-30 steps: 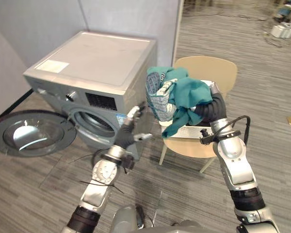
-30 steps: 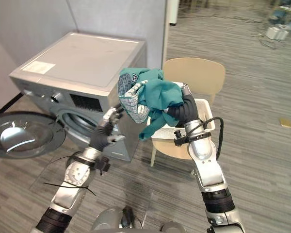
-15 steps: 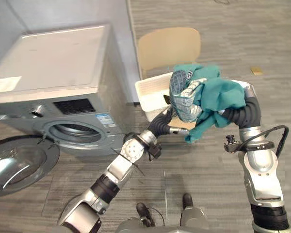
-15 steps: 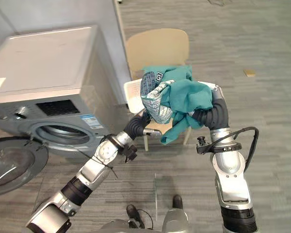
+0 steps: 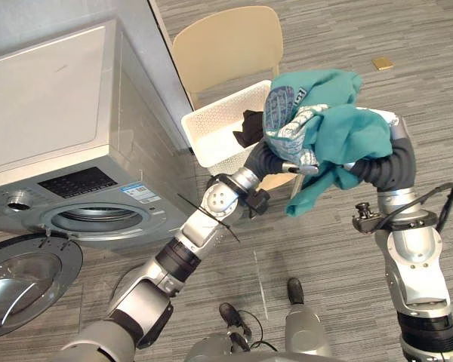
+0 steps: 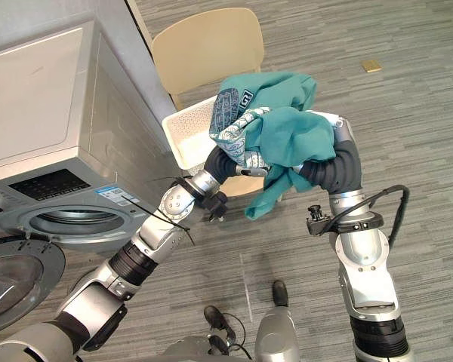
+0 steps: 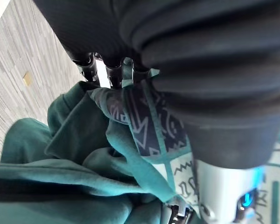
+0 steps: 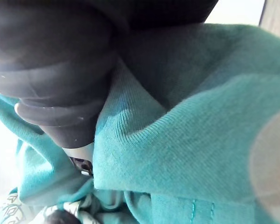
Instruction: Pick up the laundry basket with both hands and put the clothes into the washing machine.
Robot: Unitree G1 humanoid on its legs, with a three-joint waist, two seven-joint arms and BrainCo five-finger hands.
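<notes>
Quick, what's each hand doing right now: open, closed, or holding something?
Left hand: open, it is tucked under the clothes bundle.
Right hand: holding the clothes, it is buried in the same bundle.

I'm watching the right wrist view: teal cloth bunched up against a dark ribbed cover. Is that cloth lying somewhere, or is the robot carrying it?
Observer: It's carrying it. In the head views the teal clothes are a bundle held up in the air at the ends of both arms, nearer the robot than the white laundry basket, which sits on a tan chair.
Operator: Is the washer ready to take them?
Observer: It looks so. The washing machine stands to the robot's left of the chair, and its round door is swung wide open.
</notes>
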